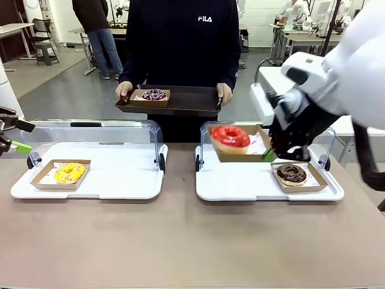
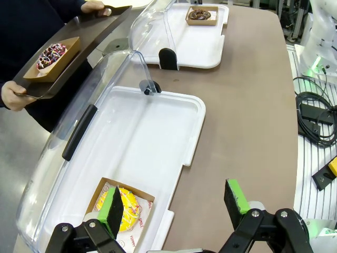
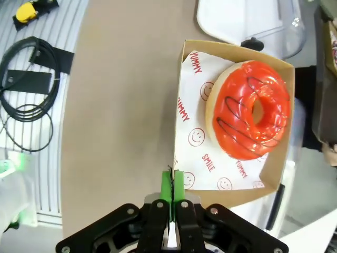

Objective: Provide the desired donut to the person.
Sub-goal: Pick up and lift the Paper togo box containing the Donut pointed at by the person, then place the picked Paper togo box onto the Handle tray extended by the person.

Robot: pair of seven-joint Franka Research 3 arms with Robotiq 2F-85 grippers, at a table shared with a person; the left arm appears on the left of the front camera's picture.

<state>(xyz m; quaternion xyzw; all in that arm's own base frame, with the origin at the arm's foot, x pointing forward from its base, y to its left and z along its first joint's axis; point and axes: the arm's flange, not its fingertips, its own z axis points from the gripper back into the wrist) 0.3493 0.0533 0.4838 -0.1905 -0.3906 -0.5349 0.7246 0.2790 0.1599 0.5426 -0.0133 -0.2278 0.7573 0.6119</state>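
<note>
A red-glazed donut (image 1: 230, 136) (image 3: 249, 116) lies in a cardboard tray (image 3: 184, 50) lined with printed paper. My right gripper (image 1: 269, 154) (image 3: 172, 185) is shut on that tray's edge and holds it above the right white tray (image 1: 234, 186). Across the table the person (image 1: 180, 42) holds out a dark serving tray (image 1: 192, 99) (image 2: 87, 39) with a sprinkled chocolate donut (image 1: 154, 94) (image 2: 51, 54) on it. My left gripper (image 1: 23, 136) (image 2: 174, 203) hangs open at the far left, above the left white tray's near end, where a yellow donut (image 1: 69, 172) (image 2: 130, 210) sits.
A chocolate donut (image 1: 292, 174) (image 2: 200, 15) in its cardboard tray rests on the right white tray. Both white trays have clear hinged lids (image 1: 96, 129) (image 2: 63, 158) raised at the back. Cables (image 2: 316, 116) (image 3: 26, 84) lie off the table's side opposite the person.
</note>
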